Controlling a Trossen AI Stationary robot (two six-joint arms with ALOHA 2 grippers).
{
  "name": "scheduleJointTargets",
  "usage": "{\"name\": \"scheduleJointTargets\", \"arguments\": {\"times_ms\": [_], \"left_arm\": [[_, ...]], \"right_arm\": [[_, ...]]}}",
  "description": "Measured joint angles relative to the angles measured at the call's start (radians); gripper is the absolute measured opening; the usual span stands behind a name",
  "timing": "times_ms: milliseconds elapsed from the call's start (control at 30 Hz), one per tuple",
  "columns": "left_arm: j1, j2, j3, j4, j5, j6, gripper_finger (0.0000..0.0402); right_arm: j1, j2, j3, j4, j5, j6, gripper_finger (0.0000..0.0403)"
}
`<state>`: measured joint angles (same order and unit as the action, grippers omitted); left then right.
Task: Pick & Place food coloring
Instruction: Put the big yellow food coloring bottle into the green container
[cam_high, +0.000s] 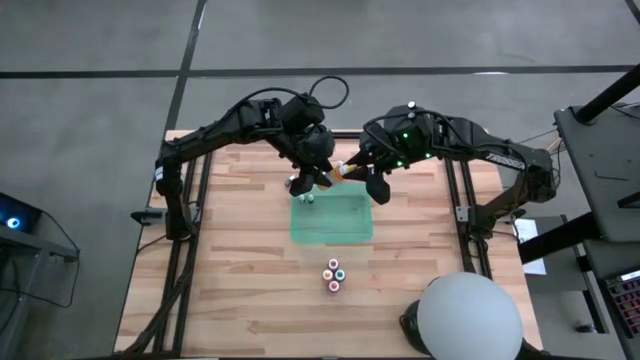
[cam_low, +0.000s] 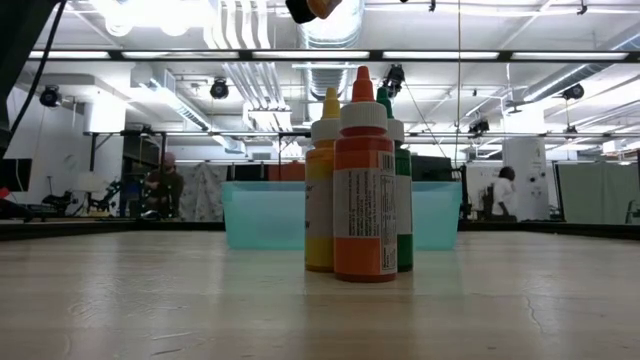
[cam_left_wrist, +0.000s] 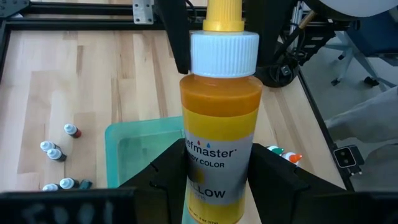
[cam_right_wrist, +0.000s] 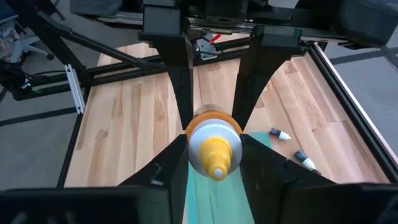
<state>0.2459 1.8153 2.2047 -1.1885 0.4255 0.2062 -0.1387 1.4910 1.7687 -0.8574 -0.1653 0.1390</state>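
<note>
The table top (cam_high: 250, 290) was seen to be pale wood laid in strips, with a smooth, faintly sheened finish. The tray (cam_high: 333, 218) was formed of translucent green plastic. The yellow bottle (cam_left_wrist: 219, 124) was of glossy plastic, fitted with a ribbed white cap and a paper label. Matt black fingers (cam_left_wrist: 168, 180) were noted.

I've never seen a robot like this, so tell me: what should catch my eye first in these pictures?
Most striking is the yellow bottle, held up in the air between both grippers, the left gripper around its body and the right gripper closing around its white cap, above the far edge of the green tray. Nearer the front of the table stands a tight cluster of four bottles.
</note>
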Motion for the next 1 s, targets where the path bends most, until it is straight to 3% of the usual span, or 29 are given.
{"name": "scheduleJointTargets", "arguments": {"times_ms": [333,667,833,1000], "left_arm": [[0.001,0.0,0.0,0.0,0.001,-0.035,0.0137],[0.006,0.0,0.0,-0.03,-0.046,-0.049,0.0223],[0.008,0.0,0.0,-0.071,-0.073,-0.046,0.0228],[0.012,0.0,0.0,-0.088,-0.073,-0.042,0.0228]], "right_arm": [[0.0,0.0,0.0,-0.003,0.0,0.0,0.0113],[0.0,0.001,-0.001,-0.053,0.005,0.0,0.0109],[-0.006,0.001,-0.002,-0.121,0.014,0.028,0.011],[-0.019,0.001,-0.012,-0.192,0.091,0.04,0.0111]]}}
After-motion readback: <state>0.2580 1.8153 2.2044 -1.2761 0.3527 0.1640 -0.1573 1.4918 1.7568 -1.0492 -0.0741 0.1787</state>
